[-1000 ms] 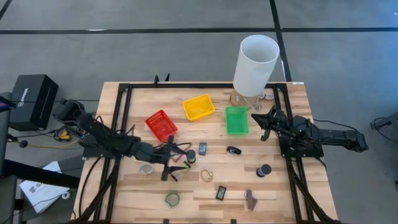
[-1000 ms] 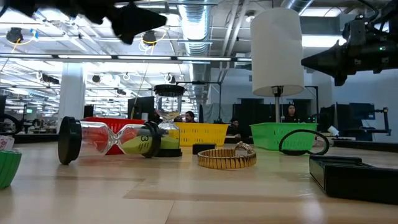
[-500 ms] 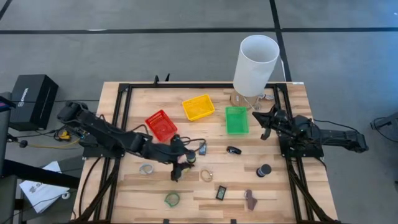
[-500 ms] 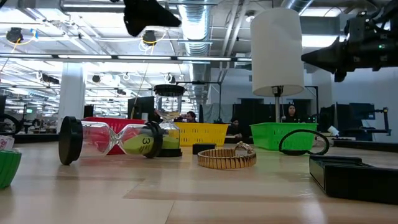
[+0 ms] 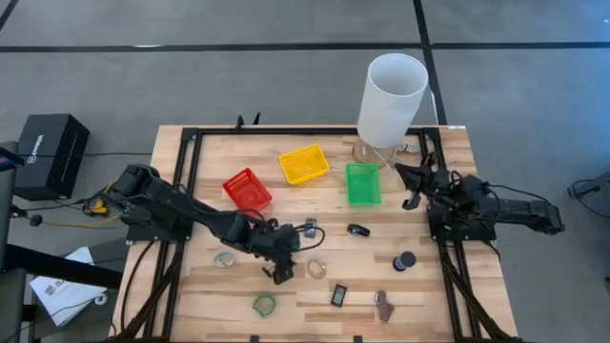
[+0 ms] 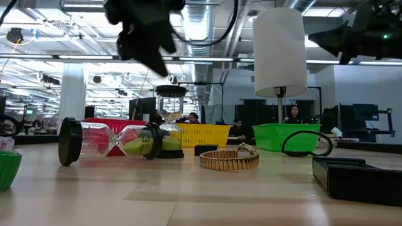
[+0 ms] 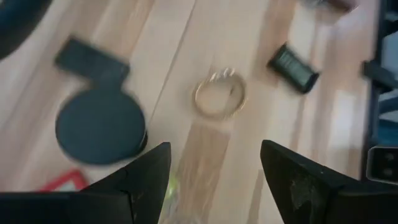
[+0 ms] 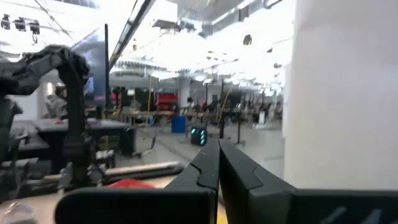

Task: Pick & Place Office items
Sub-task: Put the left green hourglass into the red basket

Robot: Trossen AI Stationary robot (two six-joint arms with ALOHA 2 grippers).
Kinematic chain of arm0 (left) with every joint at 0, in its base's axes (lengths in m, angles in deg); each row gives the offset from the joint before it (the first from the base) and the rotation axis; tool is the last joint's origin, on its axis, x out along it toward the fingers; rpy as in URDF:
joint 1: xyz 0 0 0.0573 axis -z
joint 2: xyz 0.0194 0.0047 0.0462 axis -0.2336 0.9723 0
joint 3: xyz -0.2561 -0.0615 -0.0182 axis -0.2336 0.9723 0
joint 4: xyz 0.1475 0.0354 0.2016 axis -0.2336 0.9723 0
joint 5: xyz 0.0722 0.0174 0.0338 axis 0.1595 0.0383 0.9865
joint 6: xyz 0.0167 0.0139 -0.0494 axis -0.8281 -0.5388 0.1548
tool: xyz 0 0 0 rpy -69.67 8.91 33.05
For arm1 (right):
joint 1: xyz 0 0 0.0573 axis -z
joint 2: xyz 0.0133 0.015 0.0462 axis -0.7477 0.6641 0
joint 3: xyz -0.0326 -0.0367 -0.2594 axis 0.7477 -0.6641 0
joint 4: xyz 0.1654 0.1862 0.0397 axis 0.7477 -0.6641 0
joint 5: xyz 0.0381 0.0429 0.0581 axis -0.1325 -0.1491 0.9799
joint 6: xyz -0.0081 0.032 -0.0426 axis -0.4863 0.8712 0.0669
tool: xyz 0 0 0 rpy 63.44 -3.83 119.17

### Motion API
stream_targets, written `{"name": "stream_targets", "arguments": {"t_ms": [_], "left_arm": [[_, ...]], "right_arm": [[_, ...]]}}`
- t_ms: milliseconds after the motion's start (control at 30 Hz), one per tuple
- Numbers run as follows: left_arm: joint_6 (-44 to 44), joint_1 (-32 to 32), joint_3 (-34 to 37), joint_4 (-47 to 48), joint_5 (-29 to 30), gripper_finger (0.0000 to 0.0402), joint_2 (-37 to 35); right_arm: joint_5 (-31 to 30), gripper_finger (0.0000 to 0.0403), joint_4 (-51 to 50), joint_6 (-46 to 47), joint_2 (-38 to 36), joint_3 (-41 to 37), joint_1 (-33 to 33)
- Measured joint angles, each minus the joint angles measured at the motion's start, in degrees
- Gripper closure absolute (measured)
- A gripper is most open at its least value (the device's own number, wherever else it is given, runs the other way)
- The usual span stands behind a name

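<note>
My left gripper [image 5: 282,269] hangs open over the middle of the table, tipped downward, with nothing between its fingers [image 7: 214,171]. Just below and ahead of it lie a clear hourglass [image 6: 113,141] on its side, its black end cap [image 7: 99,127] toward me, and a gold bracelet [image 7: 219,96] flat on the wood [image 5: 316,269]. A small black device [image 7: 293,67] and a dark rectangular piece [image 7: 90,59] lie beyond. My right gripper [image 5: 412,188] waits shut at the right, beside the green bin [image 5: 362,183], pointing slightly upward [image 8: 217,168].
Red [image 5: 246,191], yellow [image 5: 304,163] and green bins stand in a row at the back, with a tall white cylinder [image 5: 392,99] behind them. Loose on the near half lie a green ring [image 5: 264,305], a silvery ring [image 5: 225,258], a brown clip [image 5: 383,305] and a black disc [image 5: 405,260].
My left gripper has come down closer to the table, rolling and tipping from nearly level to pointing steeply down over the hourglass and bracelet. My right gripper has tipped its shut fingers upward a little. No item has moved.
</note>
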Motion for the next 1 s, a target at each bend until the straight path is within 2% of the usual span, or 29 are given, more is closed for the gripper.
{"name": "stream_targets", "arguments": {"t_ms": [167, 400, 733, 1000], "left_arm": [[6.11, -0.69, 0.08, 7.62, -0.17, 0.0157, 0.24], [8.59, -2.54, 2.86, 7.16, -0.75, 0.0157, 0.30], [9.29, -4.30, 8.20, -1.44, -2.14, 0.0157, 0.50], [9.24, -4.17, 9.11, -5.96, -4.86, 0.0157, 4.18]], "right_arm": [[-0.01, 0.0403, 2.41, -1.26, -0.02, 0.09, 1.72], [-0.05, 0.0403, 2.17, -1.23, 0.00, 0.69, 5.06], [-0.04, 0.0403, 2.19, -1.08, -0.02, 0.87, 6.96], [0.03, 0.0403, 1.27, -1.05, 0.00, 0.98, 6.76]]}}
